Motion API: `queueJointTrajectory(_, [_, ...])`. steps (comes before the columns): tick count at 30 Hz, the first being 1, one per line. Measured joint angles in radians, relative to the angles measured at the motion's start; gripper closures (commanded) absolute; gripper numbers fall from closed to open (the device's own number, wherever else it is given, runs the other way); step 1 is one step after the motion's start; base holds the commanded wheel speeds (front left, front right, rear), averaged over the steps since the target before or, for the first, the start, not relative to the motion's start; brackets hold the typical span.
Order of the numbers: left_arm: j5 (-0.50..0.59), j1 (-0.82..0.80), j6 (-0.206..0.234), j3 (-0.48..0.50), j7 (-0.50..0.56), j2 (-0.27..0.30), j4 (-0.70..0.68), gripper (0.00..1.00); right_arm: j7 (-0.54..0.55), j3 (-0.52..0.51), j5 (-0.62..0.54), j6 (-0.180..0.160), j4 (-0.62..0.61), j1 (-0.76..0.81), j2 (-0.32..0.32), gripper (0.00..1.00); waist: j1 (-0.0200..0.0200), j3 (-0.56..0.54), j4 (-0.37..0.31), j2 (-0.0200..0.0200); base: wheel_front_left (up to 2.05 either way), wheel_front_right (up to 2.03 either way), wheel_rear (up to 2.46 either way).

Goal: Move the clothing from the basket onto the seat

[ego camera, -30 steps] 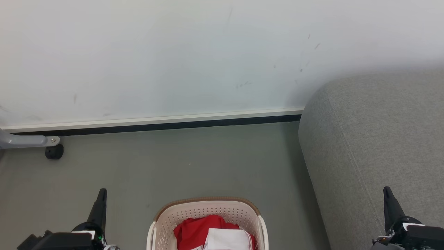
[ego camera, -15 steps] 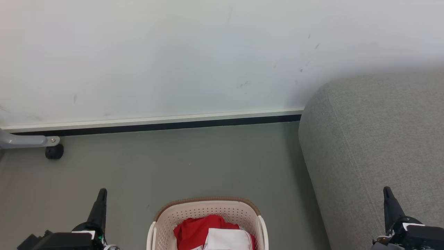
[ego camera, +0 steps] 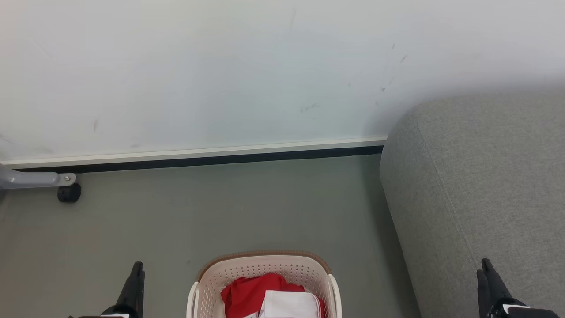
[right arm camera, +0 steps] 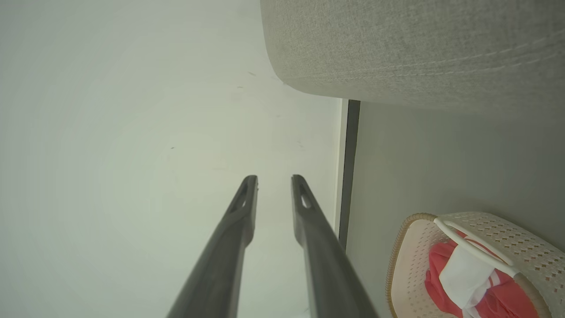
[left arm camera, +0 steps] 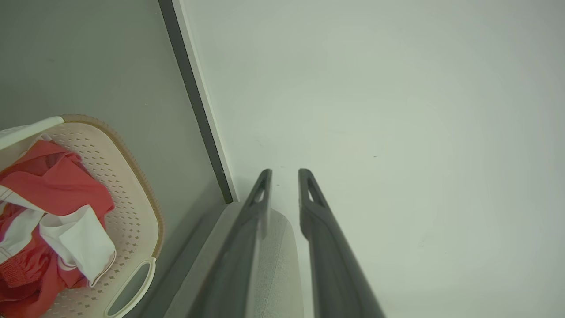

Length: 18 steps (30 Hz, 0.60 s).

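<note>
The red-and-white clothing lies heaped in the laundry basket, at 6 o'clock in the head view. The grey sofa stands at 3 o'clock. The left gripper and the right gripper hold nothing, and their fingers are slightly apart. A shallow pinch may let a garment slip to the floor, or snagged cloth may tip the basket.

We are holding our left hand and right hand low at either side, long dark fingers pointing forward. Each pair is sitting slightly parted, a narrow gap between, gripping nothing.
</note>
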Motion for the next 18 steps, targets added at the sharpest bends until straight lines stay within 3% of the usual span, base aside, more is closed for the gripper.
queueJointTrajectory(18, [0.067,0.003,0.017,-0.044,-0.063,0.0,-0.037,0.0,-0.063,0.05,-0.058,-0.016,-0.018,0.002,0.0,0.0,0.0,-0.014,0.001,0.0,0.0,0.0,0.0])
